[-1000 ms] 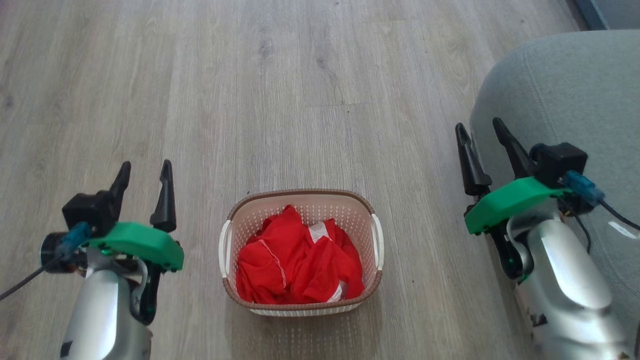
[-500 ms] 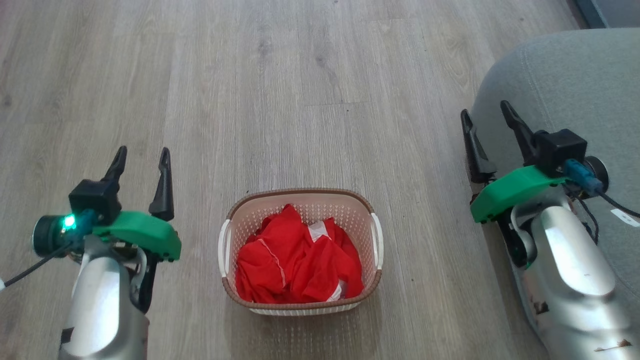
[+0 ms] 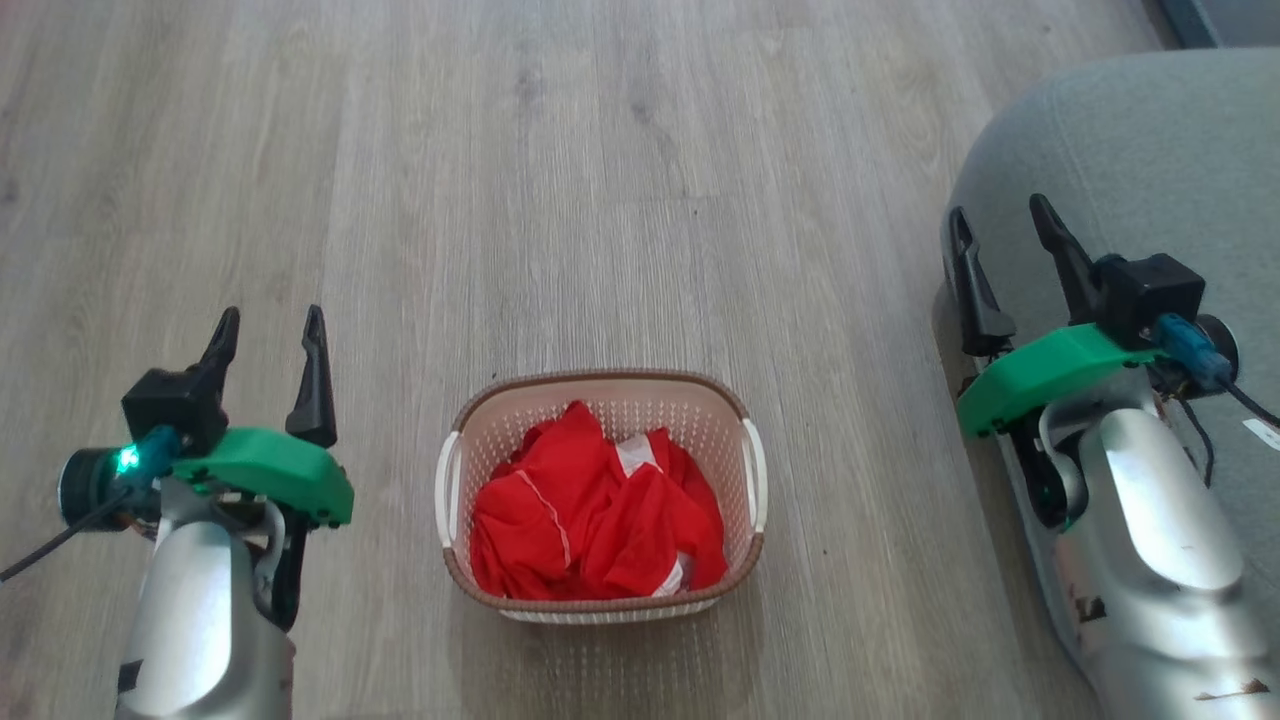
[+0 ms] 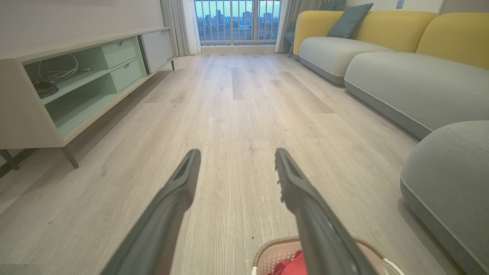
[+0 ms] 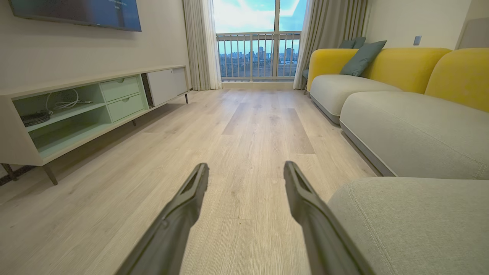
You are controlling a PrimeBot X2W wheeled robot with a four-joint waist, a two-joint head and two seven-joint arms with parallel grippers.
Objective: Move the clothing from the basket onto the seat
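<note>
The red clothing [image 3: 590,530] is seen bunched up inside the basket [image 3: 600,378], and most of the basket is filled by it (a small white patch is seen near the middle). The basket is set on the pale wood floor [image 3: 600,150], between the two arms. The grey-green seat [image 3: 1150,140] is found to the right, apart from the basket. The left gripper [image 3: 271,314] is held wide open with nothing in it. The right gripper [image 3: 1000,208] is held wide open too, with nothing in it, by the seat's rounded edge. A low cabinet [image 4: 76,84] is seen by the left wall, with a wide strip of floor between it and the seats.
</note>
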